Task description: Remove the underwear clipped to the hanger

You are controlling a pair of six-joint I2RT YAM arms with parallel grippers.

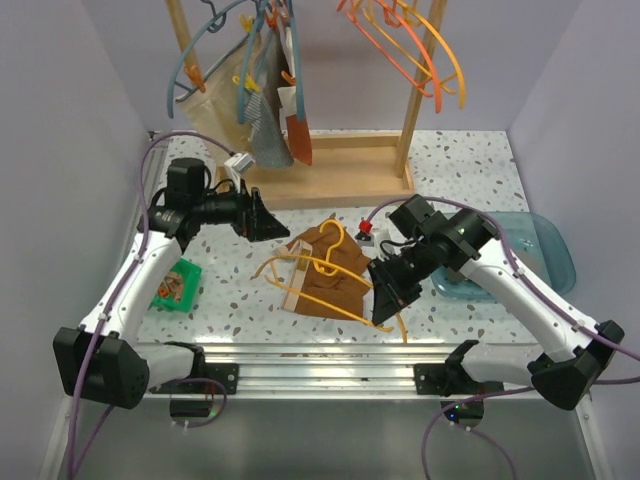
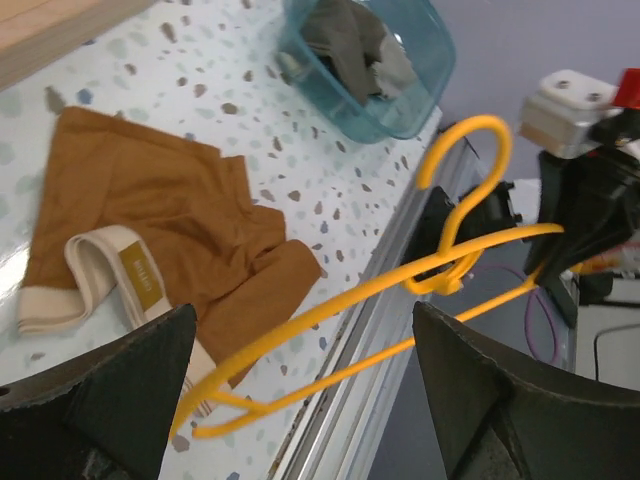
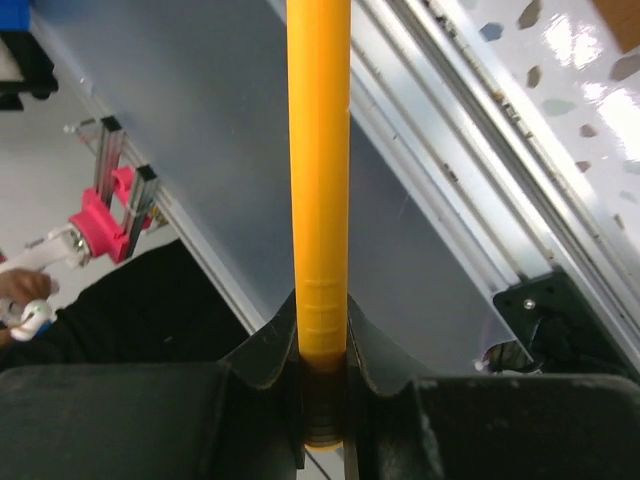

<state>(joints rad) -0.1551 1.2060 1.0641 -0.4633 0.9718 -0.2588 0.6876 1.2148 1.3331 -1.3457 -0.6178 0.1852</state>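
The rust-brown underwear (image 1: 335,262) with a beige waistband lies crumpled on the speckled table. It also shows in the left wrist view (image 2: 170,215). The yellow hanger (image 1: 322,262) is tilted over it, hook up. My right gripper (image 1: 386,297) is shut on the hanger's right end; the bar (image 3: 318,180) runs between its fingers (image 3: 275,350). My left gripper (image 1: 262,218) is open and empty, left of the underwear and above the table. In its view the hanger (image 2: 400,290) crosses between the spread jaws. The hanger's left end is in the air above the waistband (image 2: 130,275), not touching it.
A wooden rack (image 1: 330,175) at the back holds blue-grey hangers with cloths (image 1: 250,90) and orange hangers (image 1: 420,50). A teal bin (image 1: 535,250) with grey cloth (image 2: 360,50) stands at the right. A green box (image 1: 175,285) lies left. The table's front rail (image 1: 320,350) is close below the hanger.
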